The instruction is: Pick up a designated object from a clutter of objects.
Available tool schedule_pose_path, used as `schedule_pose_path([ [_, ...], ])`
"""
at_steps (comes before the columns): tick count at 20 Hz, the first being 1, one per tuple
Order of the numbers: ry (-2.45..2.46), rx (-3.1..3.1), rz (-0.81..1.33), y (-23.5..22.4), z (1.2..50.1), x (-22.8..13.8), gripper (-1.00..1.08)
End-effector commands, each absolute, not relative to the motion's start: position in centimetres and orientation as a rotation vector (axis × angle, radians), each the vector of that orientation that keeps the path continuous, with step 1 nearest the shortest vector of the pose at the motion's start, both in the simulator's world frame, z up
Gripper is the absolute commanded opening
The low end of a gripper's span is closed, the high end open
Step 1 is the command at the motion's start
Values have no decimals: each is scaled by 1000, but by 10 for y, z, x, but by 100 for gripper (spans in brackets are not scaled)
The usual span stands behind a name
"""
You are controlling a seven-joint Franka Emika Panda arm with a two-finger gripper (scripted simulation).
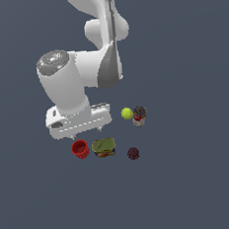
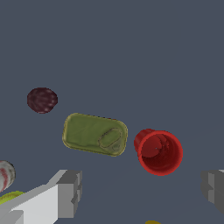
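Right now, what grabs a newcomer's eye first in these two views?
The big white arm fills the upper middle of the exterior view, its gripper open just above the clutter. Next is the bright red cup, hollow side showing, right beside the green block on that view's left. A dark maroon ball sits apart on the block's other side, with a yellow-green ball and a red-white can farther back.
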State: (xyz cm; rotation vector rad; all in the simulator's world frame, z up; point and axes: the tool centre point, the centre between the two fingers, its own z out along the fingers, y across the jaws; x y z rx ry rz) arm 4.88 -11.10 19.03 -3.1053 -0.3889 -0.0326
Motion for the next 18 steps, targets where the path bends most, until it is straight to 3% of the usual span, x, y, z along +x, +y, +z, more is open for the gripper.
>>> schedule_pose_path([
  [1,-448,-3100,-26,-126,168,50,100],
  [10,-587,-3084,-6,-163,113,47,100],
  [18,-627,-3078,0,-173,97,45,100],
])
